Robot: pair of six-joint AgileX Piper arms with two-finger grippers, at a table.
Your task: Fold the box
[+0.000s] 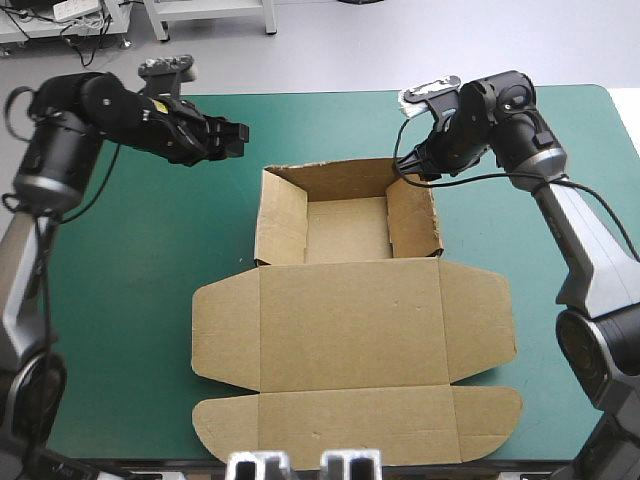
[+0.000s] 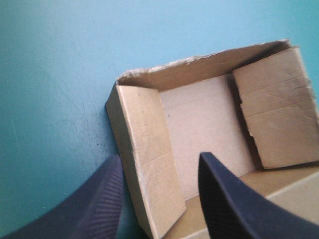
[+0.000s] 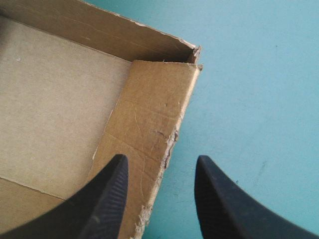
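Note:
The brown box (image 1: 345, 230) stands mid-table as an open tray with its walls raised. Its lid (image 1: 350, 320) and flaps lie flat toward the front edge. My left gripper (image 1: 240, 133) hovers off the tray's far left corner, apart from it and open. In the left wrist view the gripper (image 2: 159, 172) looks down on the tray's left wall (image 2: 149, 149), which lies ahead between the fingers. My right gripper (image 1: 408, 170) is open at the tray's far right corner. In the right wrist view the gripper (image 3: 160, 167) straddles the right wall (image 3: 149, 114), whose edge is frayed.
The teal-green cover (image 1: 130, 280) shows wide on both sides of the box. The lid's front flap (image 1: 355, 425) reaches close to the table's front edge. A strip of cover lies between the tray and the far edge.

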